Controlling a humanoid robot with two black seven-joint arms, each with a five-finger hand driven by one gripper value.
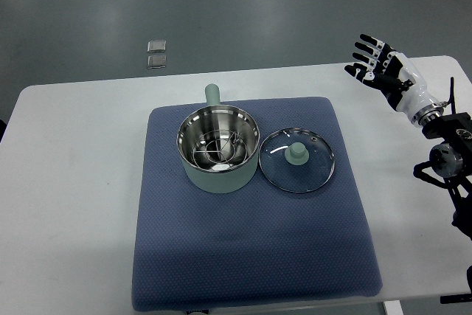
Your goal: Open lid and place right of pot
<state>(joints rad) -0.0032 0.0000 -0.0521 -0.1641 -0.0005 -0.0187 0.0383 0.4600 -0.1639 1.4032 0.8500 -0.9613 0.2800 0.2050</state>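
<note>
From the top view, the right hand [374, 64] hovers with fingers spread, holding nothing. The glass lid [297, 160] lies flat on the blue mat [251, 256] — below and left of the hand, touching the open pot [218, 149] on the same mat.

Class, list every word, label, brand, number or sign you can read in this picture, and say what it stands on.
None: no readable text shows on the pot, glass lid, blue mat or right hand.
The two small plates on the floor show no readable marks.
</note>
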